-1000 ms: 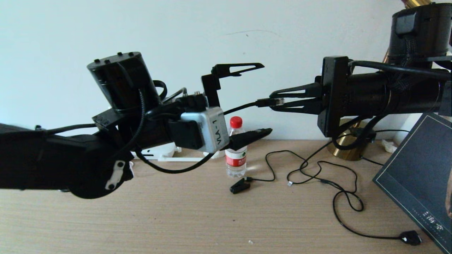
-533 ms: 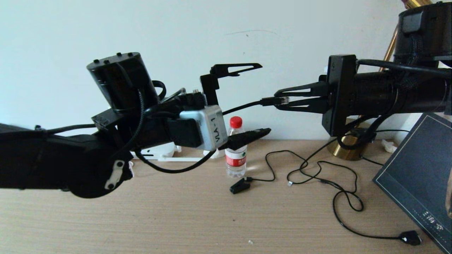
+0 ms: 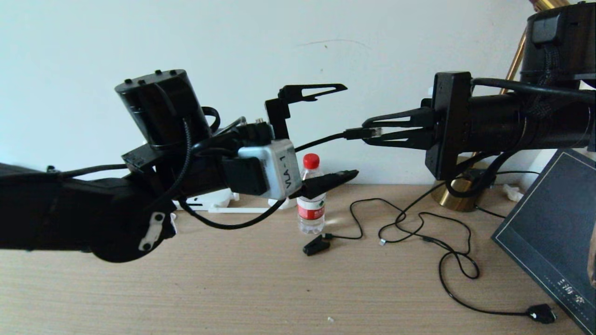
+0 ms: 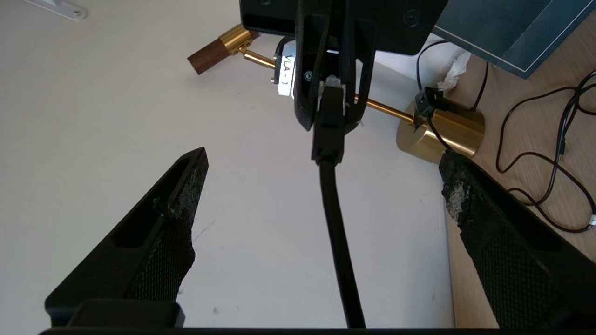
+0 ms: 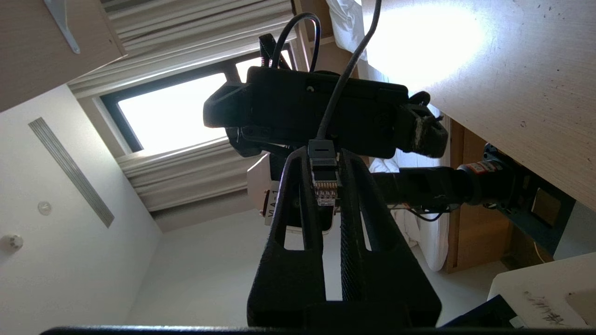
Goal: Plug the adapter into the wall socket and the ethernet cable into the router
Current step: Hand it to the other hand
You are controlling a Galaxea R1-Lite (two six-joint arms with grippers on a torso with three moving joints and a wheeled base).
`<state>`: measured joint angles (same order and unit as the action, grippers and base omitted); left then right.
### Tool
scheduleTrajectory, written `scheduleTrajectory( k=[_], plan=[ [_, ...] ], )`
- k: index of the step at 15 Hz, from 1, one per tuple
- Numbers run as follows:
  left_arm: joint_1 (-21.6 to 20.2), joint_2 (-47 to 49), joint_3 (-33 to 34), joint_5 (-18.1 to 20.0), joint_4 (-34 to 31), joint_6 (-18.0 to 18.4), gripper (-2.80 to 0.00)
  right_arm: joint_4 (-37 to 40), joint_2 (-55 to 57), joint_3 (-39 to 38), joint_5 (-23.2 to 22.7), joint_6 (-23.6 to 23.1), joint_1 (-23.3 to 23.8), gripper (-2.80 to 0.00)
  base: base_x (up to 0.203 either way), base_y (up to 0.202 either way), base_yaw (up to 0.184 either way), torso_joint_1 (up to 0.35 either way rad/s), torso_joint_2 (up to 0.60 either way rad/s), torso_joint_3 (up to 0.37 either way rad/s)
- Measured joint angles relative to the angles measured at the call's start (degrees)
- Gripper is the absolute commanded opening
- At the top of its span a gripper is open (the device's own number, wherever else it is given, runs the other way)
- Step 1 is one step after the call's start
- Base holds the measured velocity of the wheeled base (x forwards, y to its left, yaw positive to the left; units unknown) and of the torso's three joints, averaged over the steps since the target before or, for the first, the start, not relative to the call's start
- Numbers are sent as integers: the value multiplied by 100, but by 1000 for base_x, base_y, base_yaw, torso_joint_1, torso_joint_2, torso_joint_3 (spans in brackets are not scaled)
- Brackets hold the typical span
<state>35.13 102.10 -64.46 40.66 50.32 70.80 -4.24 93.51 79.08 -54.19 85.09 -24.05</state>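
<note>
Black ethernet cable [image 3: 321,139] is clamped at its plug end in the right hand [image 3: 368,132], raised well above the worktop [image 3: 233,288] in front of the white wall [image 3: 186,37]. Right wrist view: the clear plug tip [image 5: 324,190] sits between the two closed fingers [image 5: 298,218], gold contacts visible, cable running away toward the left arm. Left wrist view confirms it: black boot [image 4: 328,125] gripped between the right fingers, cable passing down between the left fingers without touching either.

Left hand [image 3: 326,132] is spread wide, one finger [image 3: 312,90] above the cable and one below it, facing the right hand at about the same height. It holds nothing.

Router [image 3: 209,200]: only part of the white body shows on the worktop at the wall, mostly hidden behind the left arm. Ports not visible.

On the worktop: water bottle [image 3: 311,200] with red cap, standing upright near the wall; black clip plug [image 3: 316,245] lying just in front of it, on a thin black cord [image 3: 419,232] looping to the right; brass lamp base [image 3: 458,195] at the wall on the right; dark board [image 3: 554,237] leaning at the right edge.

Adapter: black, lying on its cord at the front right of the worktop. Wall socket: not seen in any view.
</note>
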Motion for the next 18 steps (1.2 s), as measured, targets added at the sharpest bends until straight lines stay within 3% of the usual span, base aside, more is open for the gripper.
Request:
scheduleTrajectory(
  k=[1, 2, 17, 18],
  plan=[
    [1, 3, -9, 0, 0, 0, 0, 0, 0, 0, 0, 0, 0, -280, 0, 0, 0, 0, 0, 0],
    [4, 7, -11, -1, 0, 0, -280, 0, 0, 0, 0, -2, -1, -280, 0, 0, 0, 0, 0, 0],
    [113, 5, -22, -15, 30, -68, -280, -18, 54, 5, 11, -23, -9, -280, 0, 0, 0, 0, 0, 0],
    [116, 5, -20, -15, 34, -68, -280, -18, 56, 0, 33, -44, -9, 0, 0, 0, 0, 0, 0, 0]
  ],
)
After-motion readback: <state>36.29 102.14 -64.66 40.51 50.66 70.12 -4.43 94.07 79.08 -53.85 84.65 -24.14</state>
